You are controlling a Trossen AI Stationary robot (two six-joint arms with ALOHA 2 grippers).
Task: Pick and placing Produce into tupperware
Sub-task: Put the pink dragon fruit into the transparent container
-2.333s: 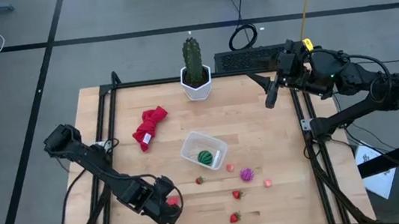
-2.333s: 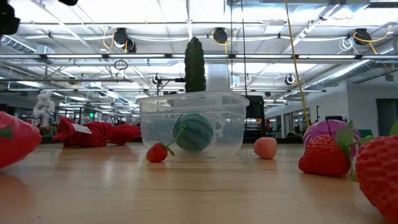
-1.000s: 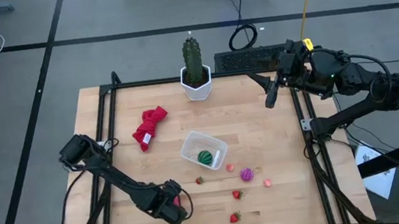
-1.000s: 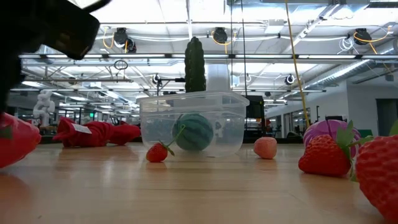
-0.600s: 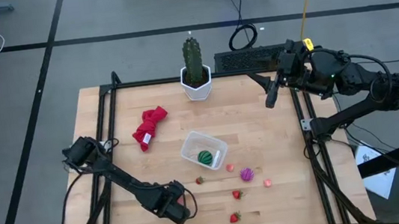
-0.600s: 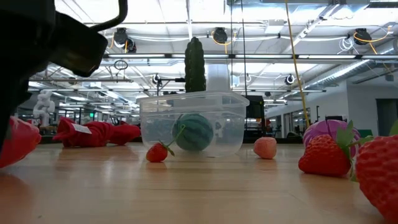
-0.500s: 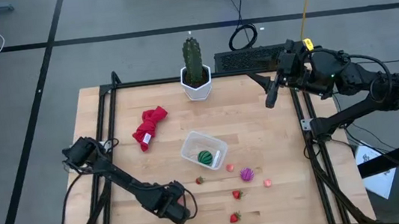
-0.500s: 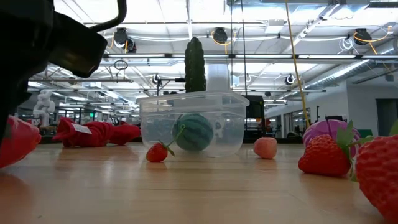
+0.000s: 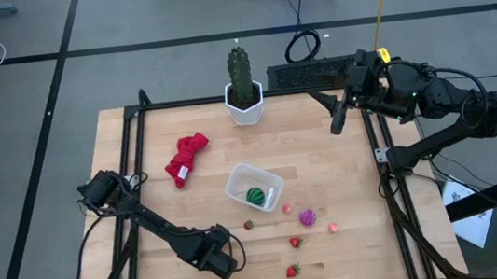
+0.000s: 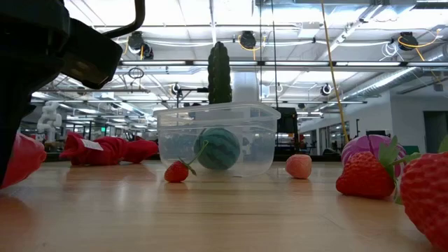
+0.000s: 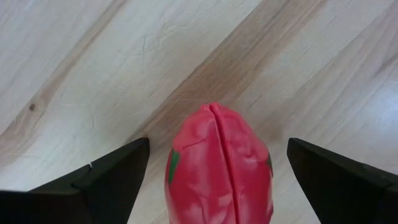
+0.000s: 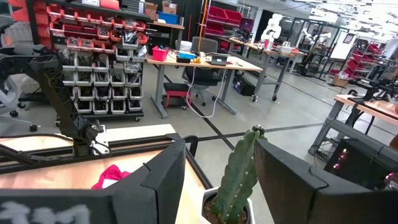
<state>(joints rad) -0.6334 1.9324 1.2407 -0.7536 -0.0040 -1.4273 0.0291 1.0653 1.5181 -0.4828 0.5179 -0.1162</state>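
Lower left of the counter (image 9: 138,161): left hand (image 11: 211,168) spread wide, straddling the red oval (image 11: 219,168).
Handling: looks light, soft; pinch its narrow sides.
Tupperware (image 9: 254,186): frame centre.
Right hand (image 9: 338,118): parked upper right, partly closed, empty.

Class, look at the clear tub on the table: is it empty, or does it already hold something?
Not empty. The tub holds one green striped ball; the other toy fruits lie outside it on the table.

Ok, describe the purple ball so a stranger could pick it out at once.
Start at the clear tub in the middle of the table. Go past its near right corner to the loose fruit; the purple ball lies between two pink bits. It is the only purple piece, and rounder and bigger than the strawberries nearby.
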